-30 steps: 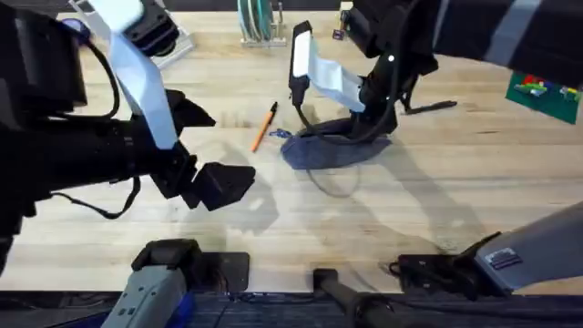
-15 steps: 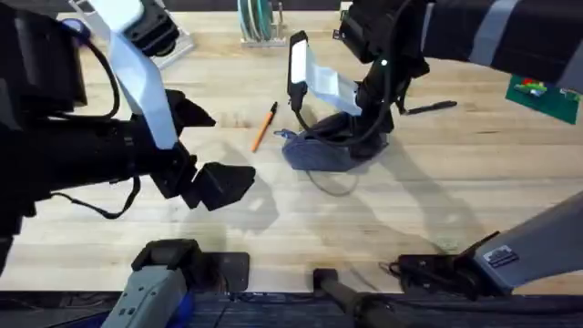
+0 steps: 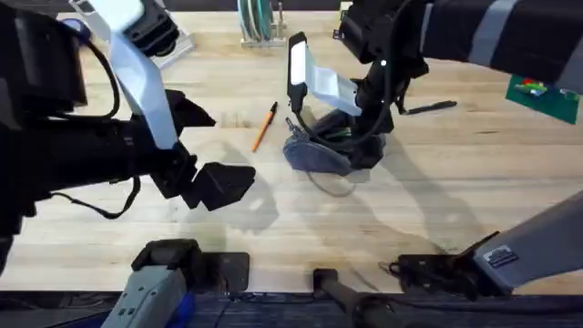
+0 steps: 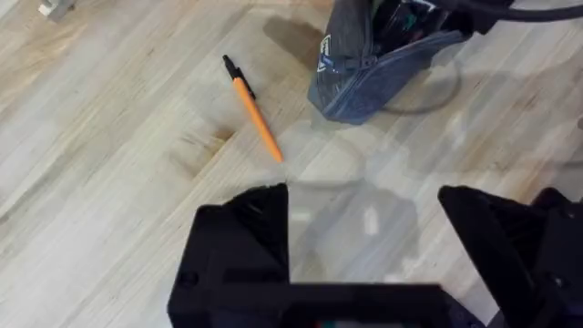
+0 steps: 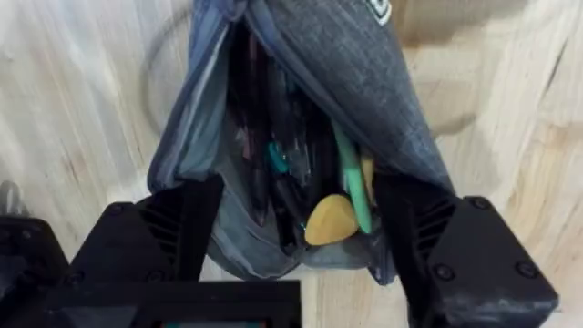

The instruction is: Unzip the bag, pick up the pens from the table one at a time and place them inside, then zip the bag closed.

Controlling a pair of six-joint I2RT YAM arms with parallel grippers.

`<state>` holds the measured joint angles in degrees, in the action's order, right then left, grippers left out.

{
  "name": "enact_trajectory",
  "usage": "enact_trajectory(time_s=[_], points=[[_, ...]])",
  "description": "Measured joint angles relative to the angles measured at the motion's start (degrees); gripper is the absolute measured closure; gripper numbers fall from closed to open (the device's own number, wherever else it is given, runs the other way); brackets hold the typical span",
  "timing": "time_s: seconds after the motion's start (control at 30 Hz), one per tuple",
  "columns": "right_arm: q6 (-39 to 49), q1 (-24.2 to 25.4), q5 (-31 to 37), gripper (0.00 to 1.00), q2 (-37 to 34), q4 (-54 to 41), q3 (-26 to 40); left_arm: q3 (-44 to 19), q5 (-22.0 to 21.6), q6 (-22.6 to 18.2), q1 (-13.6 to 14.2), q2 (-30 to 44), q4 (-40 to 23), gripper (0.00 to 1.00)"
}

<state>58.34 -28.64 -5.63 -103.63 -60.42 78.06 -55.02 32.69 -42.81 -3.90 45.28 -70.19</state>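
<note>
The bag (image 3: 319, 153) lies on the table (image 3: 455, 191), its long axis running left to right, zipper side up and open. It is grey-blue fabric, and its mouth gapes; inside are several dark pens, a green one and something yellow. The right gripper (image 5: 301, 228) stands over the bag, its fingers spread on both sides of the open end. The orange pen (image 3: 264, 127) lies just left of the bag, slanted, black end pointing away from the bases. A dark pen (image 3: 430, 107) lies right of the bag, apart. The left gripper (image 4: 364, 228) hovers near the bag's left, jaws spread and empty.
</note>
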Motion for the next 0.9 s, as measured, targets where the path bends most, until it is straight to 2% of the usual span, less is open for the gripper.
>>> enact_trajectory(time_s=[0.9], points=[[0.0, -0.1, 0.0, 0.005, 0.0, -0.9, 0.0, 0.0, -0.8, 0.0, 0.0, 0.0, -2.8, 0.005]])
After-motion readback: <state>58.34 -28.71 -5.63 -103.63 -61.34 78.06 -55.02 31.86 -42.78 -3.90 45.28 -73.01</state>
